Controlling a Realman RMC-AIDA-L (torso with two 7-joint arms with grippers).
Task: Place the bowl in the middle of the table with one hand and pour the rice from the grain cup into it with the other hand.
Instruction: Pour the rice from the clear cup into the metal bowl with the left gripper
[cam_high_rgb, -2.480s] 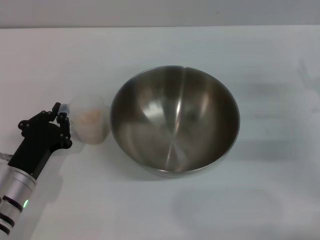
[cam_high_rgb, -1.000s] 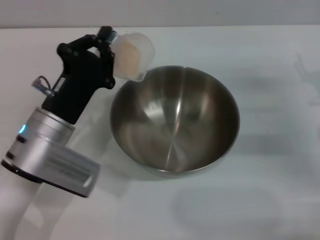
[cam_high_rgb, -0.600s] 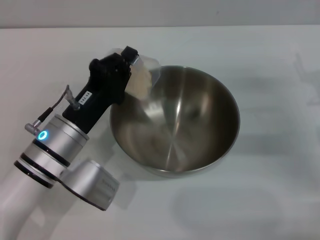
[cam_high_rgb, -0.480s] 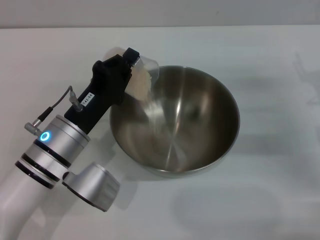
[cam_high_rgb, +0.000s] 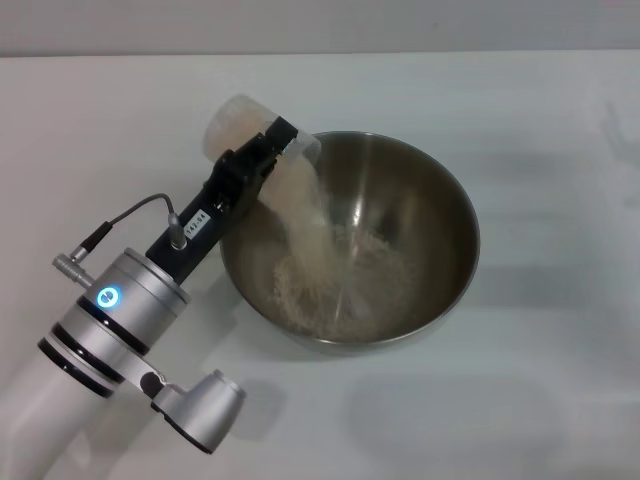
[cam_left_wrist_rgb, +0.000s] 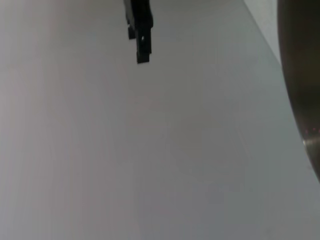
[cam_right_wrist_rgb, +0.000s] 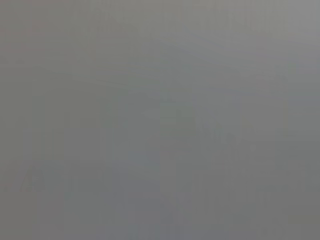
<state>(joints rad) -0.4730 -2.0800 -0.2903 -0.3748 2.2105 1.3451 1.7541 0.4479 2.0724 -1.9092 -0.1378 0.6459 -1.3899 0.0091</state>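
1. One arm is at work: the left arm reaches from the near left corner of the counter (cam_high_rgb: 520, 110) up toward the bowl, and its left gripper (cam_high_rgb: 262, 160) has its jaws clamped on the cup (cam_high_rgb: 245, 122), apparently by the handle side.
2. The cup is held tipped steeply over the bowl's far-left rim, lip down, well above the counter.
3. Rice (cam_high_rgb: 340, 280) streams from the lip in a pale ribbon and piles in the bottom of the bowl (cam_high_rgb: 440, 200); much still seems to remain in the cup, though that is hard to judge through the cloudy plastic.
4. The bowl stands upright near the middle of the counter, so the placing looks done and the pour is still in its early part.
5. Handling, as a judgement: the cup is light, thin plastic, stiff enough to clamp at the handle or wall but easy to twist if the grip is off-centre; it gets lighter as it empties.
6. The rice is loose and bouncy, so grains could skip off the slick steel if poured from too high.
7. The bowl is smooth, rigid and likely to slide if nudged; its rim is the place to take hold.
8. The left wrist view shows one black fingertip (cam_left_wrist_rgb: 142, 35) over bare counter, with the bowl's wall at the edge.
9. The right gripper is not in view; its wrist view shows only flat grey.
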